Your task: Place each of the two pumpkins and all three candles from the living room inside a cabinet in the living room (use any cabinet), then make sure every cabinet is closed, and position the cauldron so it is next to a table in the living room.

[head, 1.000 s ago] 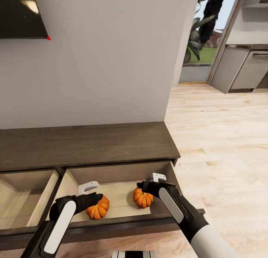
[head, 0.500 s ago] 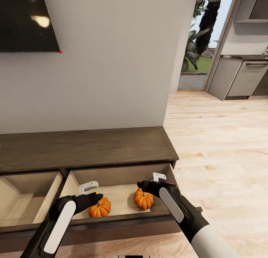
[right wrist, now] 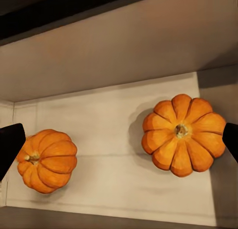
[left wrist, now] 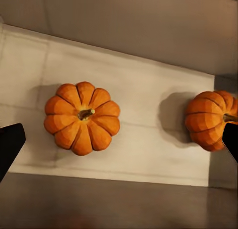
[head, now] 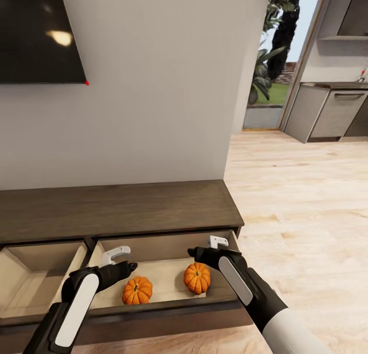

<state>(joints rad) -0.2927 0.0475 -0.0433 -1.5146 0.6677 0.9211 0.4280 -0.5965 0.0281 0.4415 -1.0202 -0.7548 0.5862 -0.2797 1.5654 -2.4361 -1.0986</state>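
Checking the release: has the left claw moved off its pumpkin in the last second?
Yes. Against the left pumpkin lying in the cabinet drawer, the left claw has drawn upward, clear of it.

Premises are a home living room, rendered in simulation. A long, low dark-wood cabinet (head: 117,211) stands against a plain grey wall (head: 163,88), with a dark flat screen (head: 36,34) mounted on that wall above the cabinet's left end. Right of the cabinet, pale wood flooring (head: 301,206) runs to grey kitchen units (head: 327,111) and a doorway showing garden plants (head: 271,52).
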